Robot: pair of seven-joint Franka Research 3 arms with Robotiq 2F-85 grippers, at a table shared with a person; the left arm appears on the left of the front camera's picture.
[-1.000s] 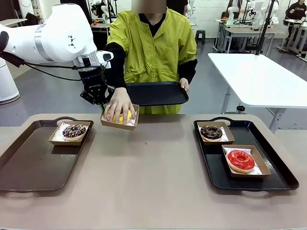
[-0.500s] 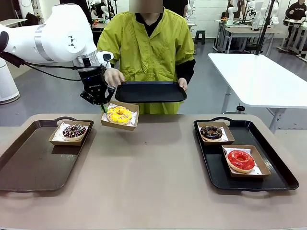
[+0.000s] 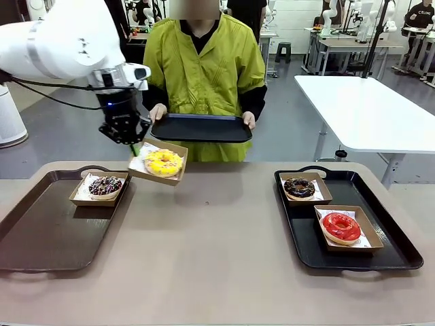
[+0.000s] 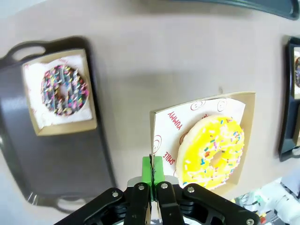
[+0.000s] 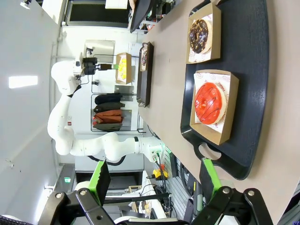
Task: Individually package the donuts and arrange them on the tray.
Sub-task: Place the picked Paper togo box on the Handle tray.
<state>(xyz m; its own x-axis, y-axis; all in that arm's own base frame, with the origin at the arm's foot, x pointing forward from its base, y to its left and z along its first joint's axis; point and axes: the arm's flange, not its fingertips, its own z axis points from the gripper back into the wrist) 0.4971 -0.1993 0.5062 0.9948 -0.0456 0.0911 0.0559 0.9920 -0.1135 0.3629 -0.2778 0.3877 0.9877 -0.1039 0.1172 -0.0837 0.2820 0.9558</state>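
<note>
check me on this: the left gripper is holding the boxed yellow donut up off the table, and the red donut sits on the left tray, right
Not quite. The red donut sits on the right tray, as the front view shows; the left tray holds the sprinkled donut. The rest stands: the left gripper is shut on the edge of the box carrying the yellow donut, lifted off the table.

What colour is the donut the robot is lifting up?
Yellow, with tiny coloured sprinkles. The yellow donut shows best in the left wrist view, in its box.

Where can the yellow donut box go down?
Left tray: bare beside and in front of the sprinkle donut box. The tabletop between both trays is bare too. Right tray is crowded: two boxes.
</note>
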